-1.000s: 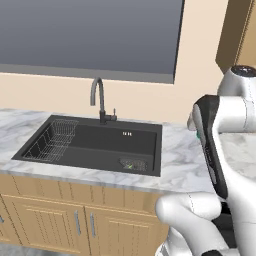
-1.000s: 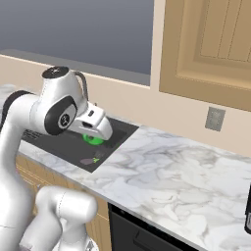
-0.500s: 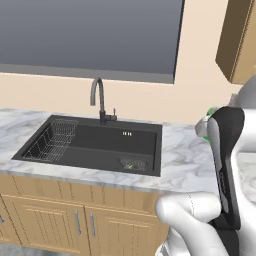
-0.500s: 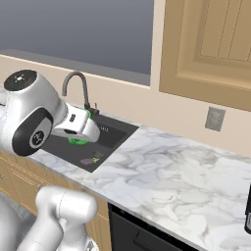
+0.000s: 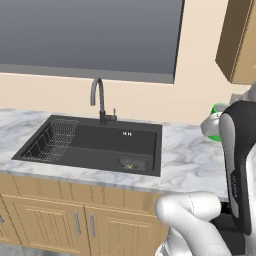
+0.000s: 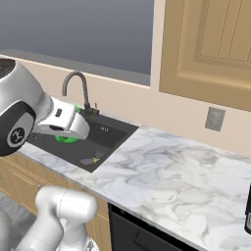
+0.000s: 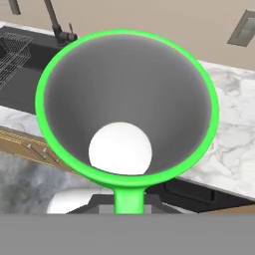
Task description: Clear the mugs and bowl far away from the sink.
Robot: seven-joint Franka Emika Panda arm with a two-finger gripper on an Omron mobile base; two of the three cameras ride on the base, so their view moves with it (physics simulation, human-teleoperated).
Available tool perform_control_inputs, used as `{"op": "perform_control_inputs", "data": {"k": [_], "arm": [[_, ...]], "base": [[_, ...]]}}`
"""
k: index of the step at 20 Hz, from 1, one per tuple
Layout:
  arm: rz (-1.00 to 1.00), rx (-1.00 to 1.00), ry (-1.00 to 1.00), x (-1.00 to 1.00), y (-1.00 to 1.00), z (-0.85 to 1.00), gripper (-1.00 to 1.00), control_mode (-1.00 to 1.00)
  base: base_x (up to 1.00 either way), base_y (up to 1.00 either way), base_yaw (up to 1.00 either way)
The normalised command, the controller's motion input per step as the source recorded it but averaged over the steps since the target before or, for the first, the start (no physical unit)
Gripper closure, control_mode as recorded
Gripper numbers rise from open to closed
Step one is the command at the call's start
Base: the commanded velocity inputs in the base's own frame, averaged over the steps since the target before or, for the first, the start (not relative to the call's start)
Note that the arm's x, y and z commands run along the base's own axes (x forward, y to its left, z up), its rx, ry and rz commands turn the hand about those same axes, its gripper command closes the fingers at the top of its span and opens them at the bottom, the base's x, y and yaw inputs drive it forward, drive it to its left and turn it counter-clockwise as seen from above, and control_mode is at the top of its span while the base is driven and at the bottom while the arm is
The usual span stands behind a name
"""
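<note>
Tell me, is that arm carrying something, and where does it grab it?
Yes: the end effector is shut on the green mug, gripping its handle on the near side, above the counter.

No readable text, label, brand or number anywhere I look. Wall plate (image 6: 214, 119) blank (plain grey face). Cabinet doors (image 5: 75, 222) unmarked. Green mug (image 7: 127, 107) in my grip carries no print.
</note>
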Motion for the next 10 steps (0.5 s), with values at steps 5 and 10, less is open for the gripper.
{"op": "perform_control_inputs", "data": {"k": [5,10], "arm": [[0.01,0.00,0.00,-0.06,0.04,0.02,1.00,1.00],[0.00,0.00,0.00,0.00,0.00,0.00,1.00,1.00]], "base": [[-0.24,0.53,0.09],[-0.43,1.00,0.23]]}}
